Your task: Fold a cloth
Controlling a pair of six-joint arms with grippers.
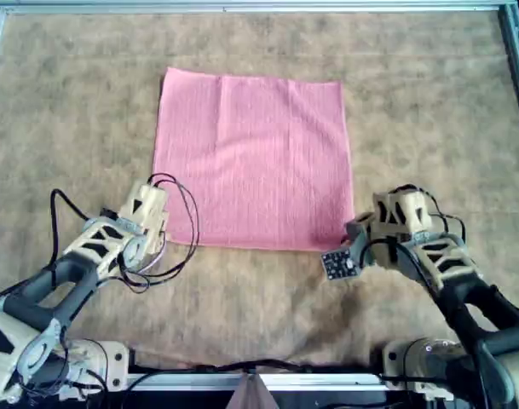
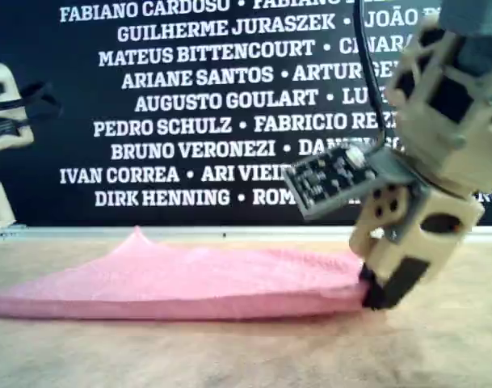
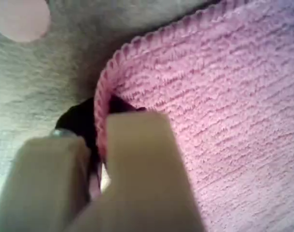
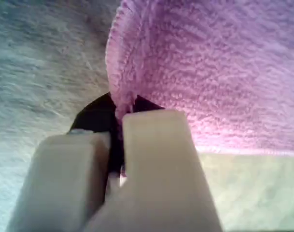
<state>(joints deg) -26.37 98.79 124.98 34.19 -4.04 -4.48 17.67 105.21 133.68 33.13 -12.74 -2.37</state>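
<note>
The pink cloth (image 1: 255, 158) lies spread flat on the brown mat (image 1: 72, 111). One arm's gripper (image 1: 159, 228) is at the cloth's near corner on the overhead view's left, and the other arm's gripper (image 1: 354, 232) is at the near corner on its right. The wrist views do not show which arm is which. My first gripper (image 3: 101, 159) is shut on a hemmed corner of the cloth (image 3: 224, 121). My second gripper (image 4: 119, 145) is shut on another corner of the cloth (image 4: 224, 72). In the exterior view a gripper (image 2: 373, 291) pinches the cloth (image 2: 189, 279) low at the mat.
A metal frame (image 1: 242, 7) borders the mat. A small circuit board (image 1: 337, 262) sticks out from the arm on the overhead view's right. Loose black cables (image 1: 189, 230) hang by the other arm. A black banner with names (image 2: 189, 121) stands behind.
</note>
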